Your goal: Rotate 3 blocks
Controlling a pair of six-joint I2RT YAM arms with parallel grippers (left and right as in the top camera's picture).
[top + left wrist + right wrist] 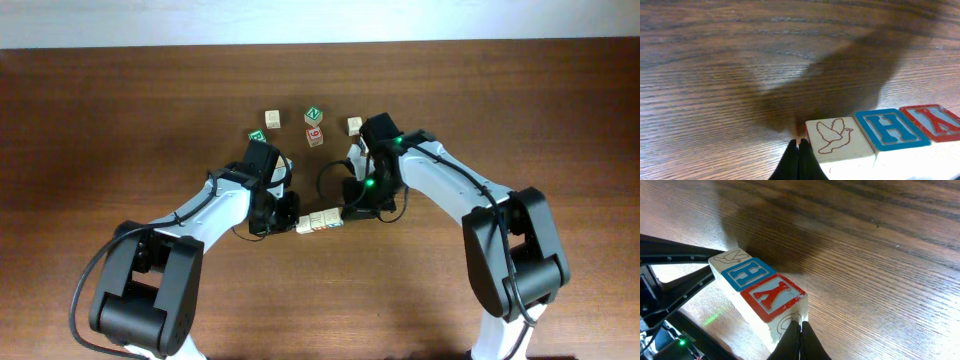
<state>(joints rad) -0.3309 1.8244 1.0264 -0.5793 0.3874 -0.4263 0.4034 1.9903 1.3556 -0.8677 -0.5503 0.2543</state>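
Overhead: 3 touching blocks [320, 222], aligned

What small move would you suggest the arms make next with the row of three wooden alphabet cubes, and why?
Probably a gentle counter-push: each shut pincer nudging its end sideways in opposite directions. The three pale wooden alphabet cubes lie in one touching row, the left pincer at the dove-printed end cube, the right pincer at the red Y end cube, so the row should turn together.

A green-faced cube [313, 115] sits just beside a red-faced cube [315, 134].
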